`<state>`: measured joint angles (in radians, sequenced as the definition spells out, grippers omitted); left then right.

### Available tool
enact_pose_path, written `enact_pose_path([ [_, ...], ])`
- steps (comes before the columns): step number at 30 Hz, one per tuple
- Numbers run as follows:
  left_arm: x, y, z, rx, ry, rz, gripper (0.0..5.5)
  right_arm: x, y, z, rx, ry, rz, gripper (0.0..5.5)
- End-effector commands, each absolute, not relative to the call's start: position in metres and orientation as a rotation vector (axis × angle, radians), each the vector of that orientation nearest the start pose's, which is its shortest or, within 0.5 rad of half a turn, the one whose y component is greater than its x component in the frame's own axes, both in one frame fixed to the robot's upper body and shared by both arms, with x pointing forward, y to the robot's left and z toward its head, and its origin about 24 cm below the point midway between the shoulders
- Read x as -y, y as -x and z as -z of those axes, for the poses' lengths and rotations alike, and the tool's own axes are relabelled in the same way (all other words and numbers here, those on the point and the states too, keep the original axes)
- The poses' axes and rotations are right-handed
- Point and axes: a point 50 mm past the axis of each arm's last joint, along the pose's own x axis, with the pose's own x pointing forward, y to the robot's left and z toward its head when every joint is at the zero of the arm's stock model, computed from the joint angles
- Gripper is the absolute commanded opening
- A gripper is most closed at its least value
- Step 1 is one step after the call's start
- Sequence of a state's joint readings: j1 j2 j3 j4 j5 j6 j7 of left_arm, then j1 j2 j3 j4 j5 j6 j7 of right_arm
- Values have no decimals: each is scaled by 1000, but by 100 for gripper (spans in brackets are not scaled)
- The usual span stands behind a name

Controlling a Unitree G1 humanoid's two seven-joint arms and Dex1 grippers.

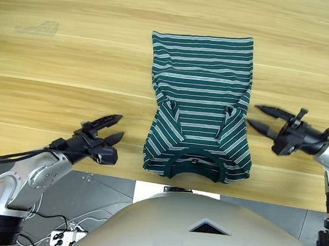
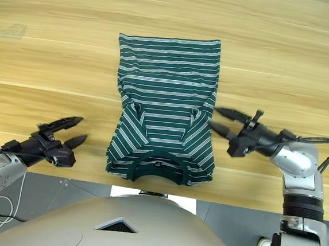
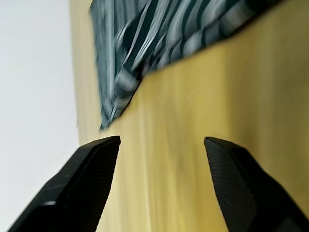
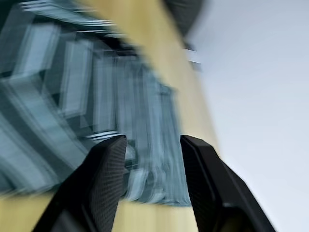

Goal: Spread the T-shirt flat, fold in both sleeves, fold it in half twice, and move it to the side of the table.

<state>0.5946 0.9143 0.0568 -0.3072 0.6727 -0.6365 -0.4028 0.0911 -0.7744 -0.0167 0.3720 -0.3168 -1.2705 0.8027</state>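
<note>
Item 1. Left tool (image 1: 121,126): lower left of the frame, over bare wood just inside the near edge of the bench (image 1: 60,62). Fingers stood parted wide and held nothing. It was well apart from the shirt's left edge.

Item 2. T-shirt (image 1: 201,103): dark green with white stripes, at the centre of the frame. Both sleeves lay folded in over the body. The hem was straight toward the upper frame, and the collar lay close to the bench's near edge at the bottom.

Item 3. Right tool (image 1: 253,114): right of centre, fingers parted and gripping nothing. The tips were just beside the shirt's right edge; contact could not be told.

Item 4. Open room: a broad stretch of bare wood at the left, a wide band across the top, and a narrower stretch at the right.
</note>
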Motion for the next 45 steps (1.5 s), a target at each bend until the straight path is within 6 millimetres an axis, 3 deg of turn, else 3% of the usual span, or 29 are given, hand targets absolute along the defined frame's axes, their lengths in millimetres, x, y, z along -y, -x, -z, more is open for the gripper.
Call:
enact_pose_path([
  [1,-228,-103,-44,-30,-1464,1323,325,270,-156,-39,230,1266,-1475,206],
  [7,-225,-96,-43,-29,-1436,1391,325,287,-148,-32,175,1249,-1509,206],
  [13,-201,-105,-34,70,-1409,1478,325,256,-139,-19,290,1137,-1576,206],
  [23,-195,-104,-22,78,-1395,1559,325,245,-130,-18,299,1062,-1584,206],
  [25,-195,-104,-21,75,-1392,1562,325,244,-129,-18,297,1057,-1584,177],
  [34,-197,-103,-19,65,-1394,1556,165,241,-129,-18,300,1046,-1582,7],
  [38,-198,-103,-19,63,-1398,1554,87,239,-129,-16,299,1040,-1577,0],
  [45,-206,-106,-25,-3,-1363,1484,0,239,-133,-16,287,1021,-1547,0],
])
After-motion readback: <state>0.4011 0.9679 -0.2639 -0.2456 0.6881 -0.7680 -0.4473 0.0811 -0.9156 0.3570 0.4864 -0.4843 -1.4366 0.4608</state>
